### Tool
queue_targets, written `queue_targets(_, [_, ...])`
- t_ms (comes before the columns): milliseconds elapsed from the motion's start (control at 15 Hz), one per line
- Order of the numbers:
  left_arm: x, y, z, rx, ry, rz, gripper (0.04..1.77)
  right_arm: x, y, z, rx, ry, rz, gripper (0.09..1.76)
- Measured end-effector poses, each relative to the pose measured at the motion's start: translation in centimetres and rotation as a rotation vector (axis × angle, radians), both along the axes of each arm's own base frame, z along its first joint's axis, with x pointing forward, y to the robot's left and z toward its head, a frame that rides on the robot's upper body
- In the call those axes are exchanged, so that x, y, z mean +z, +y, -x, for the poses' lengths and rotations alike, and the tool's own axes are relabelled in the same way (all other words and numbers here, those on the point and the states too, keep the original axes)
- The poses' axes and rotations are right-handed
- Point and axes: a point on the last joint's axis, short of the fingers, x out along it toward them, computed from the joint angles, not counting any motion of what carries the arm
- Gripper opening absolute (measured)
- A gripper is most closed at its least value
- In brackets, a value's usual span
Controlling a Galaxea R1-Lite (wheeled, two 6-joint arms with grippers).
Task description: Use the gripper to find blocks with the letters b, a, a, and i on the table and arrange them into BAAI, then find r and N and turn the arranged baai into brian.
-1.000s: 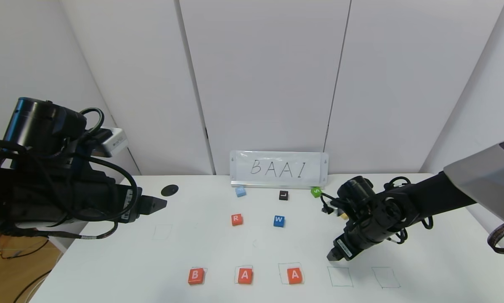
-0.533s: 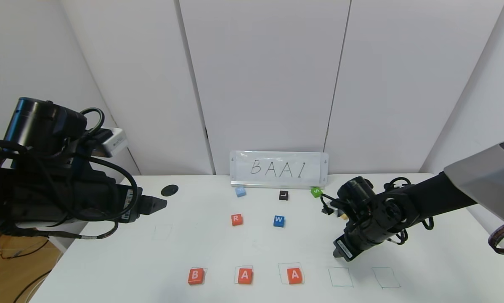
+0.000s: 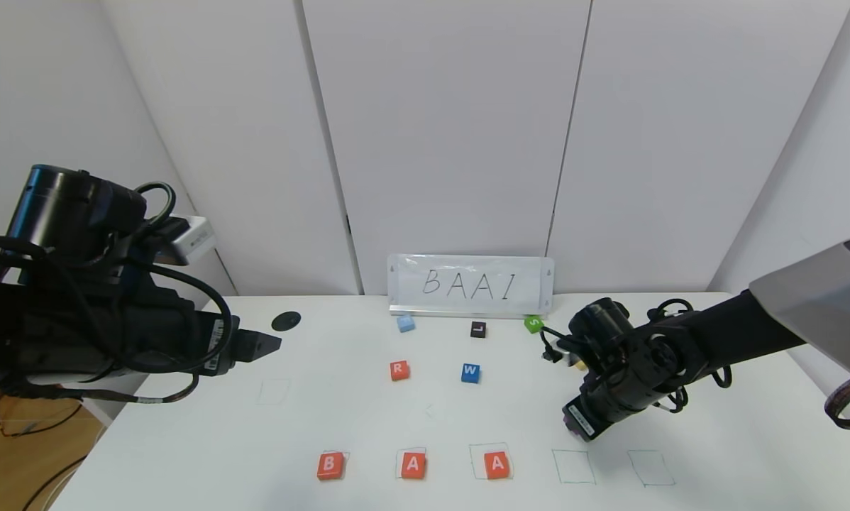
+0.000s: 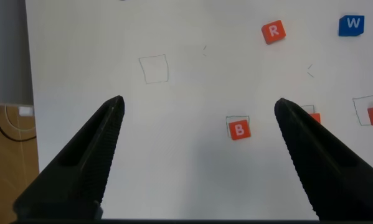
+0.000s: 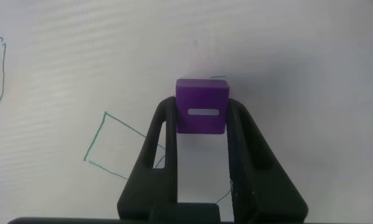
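Three orange-red blocks B (image 3: 330,465), A (image 3: 413,465) and A (image 3: 497,464) lie in a row near the front edge of the white table (image 3: 184,433). My right gripper (image 3: 572,428) is shut on the purple I block (image 5: 201,106) and holds it on the table, close to an empty drawn square (image 3: 574,466) right of the second A. The orange-red R block (image 3: 399,370) lies mid-table. My left gripper (image 4: 198,134) is open and empty, held above the left side of the table; the B (image 4: 238,129) and R (image 4: 273,31) show below it.
A blue W block (image 3: 470,372), a black L block (image 3: 477,328), a light blue block (image 3: 405,323) and a green block (image 3: 533,323) lie farther back. A white sign reading BAAI (image 3: 470,284) stands at the back. A black disc (image 3: 286,321) sits back left. Another empty drawn square (image 3: 650,468) is at the front right.
My right gripper has closed on the purple block, staying close to the empty square. The left arm and the blocks on the table have not moved.
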Motion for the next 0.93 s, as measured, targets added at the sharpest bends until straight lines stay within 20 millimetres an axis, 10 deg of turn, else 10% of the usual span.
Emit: queue_targets(933, [-0.2, 0.2, -0.2, 0.012, 0.006, -0.011, 1.72, 2.2, -0.7, 1.3, 0.178, 0.006, 0.064, 0.53])
